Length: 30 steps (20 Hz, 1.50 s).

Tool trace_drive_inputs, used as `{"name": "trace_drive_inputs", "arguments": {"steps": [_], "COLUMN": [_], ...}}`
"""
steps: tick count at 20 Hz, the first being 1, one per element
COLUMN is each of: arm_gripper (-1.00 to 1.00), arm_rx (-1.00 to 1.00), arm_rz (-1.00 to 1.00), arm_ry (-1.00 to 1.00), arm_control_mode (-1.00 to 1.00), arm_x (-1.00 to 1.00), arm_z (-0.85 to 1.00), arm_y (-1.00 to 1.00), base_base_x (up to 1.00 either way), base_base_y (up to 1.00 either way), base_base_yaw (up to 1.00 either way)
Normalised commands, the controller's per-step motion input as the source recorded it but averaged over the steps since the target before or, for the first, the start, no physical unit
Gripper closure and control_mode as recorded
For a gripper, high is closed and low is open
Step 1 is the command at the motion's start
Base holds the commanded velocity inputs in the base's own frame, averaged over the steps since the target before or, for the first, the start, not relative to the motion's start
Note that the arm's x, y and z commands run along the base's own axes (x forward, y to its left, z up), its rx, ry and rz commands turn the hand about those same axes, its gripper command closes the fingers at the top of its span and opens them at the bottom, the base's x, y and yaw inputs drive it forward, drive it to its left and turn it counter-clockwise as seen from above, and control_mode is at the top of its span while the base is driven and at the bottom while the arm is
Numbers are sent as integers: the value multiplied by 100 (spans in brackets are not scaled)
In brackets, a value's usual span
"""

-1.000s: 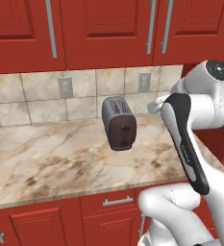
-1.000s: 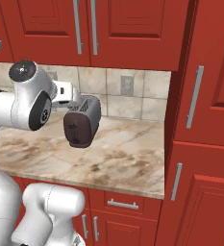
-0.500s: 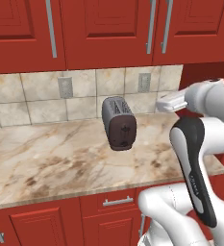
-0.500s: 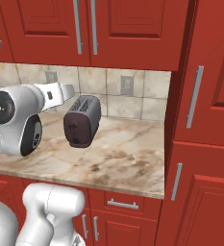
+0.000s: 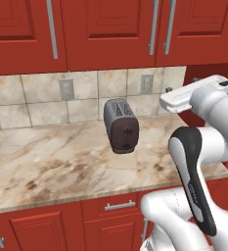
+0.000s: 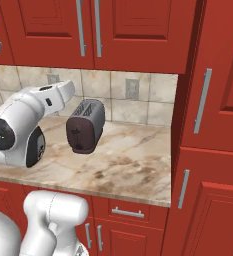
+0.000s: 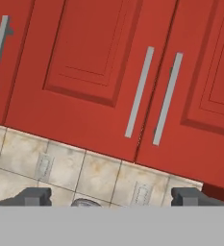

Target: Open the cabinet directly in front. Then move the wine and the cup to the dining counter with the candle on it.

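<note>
Two base views from behind, left and right, sharing the toaster [image 5: 121, 125], hand view facing the cabinet [image 7: 92, 62] doors close up

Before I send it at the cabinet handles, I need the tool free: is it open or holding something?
Tool: open, fingertips wide apart, nothing held, facing the closed cabinet.

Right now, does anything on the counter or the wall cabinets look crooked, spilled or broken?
Nothing stands out. The toaster stands upright on the marbled worktop, with no spill around it. The red upper cabinet doors are shut and their silver bar handles look straight. The gripper is open and holds nothing.
</note>
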Motion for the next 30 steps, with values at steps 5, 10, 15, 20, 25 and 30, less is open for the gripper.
{"name": "trace_drive_inputs", "arguments": {"steps": [5, 10, 15, 20, 25, 30], "arm_gripper": [-100, -100, -100, -100, -100, -100], "arm_rx": [2, 0, 5, 5, 14, 16], "arm_rz": [0, 0, 0, 0, 0, 1], "arm_ry": [-13, -6, 0, 0, 1, 1], "arm_control_mode": [-100, -100, -100, -100, -100, -100], "arm_x": [-9, 0, 19, 53, 65, 50], "arm_z": [16, 8, 31, 34, 28, 20], "arm_y": [0, 0, 0, 0, -5, -18], "base_base_x": [0, 0, 0, 0, 0, 0], "base_base_y": [0, 0, 0, 0, 0, 0], "base_base_yaw": [0, 0, 0, 0, 0, 0]}}
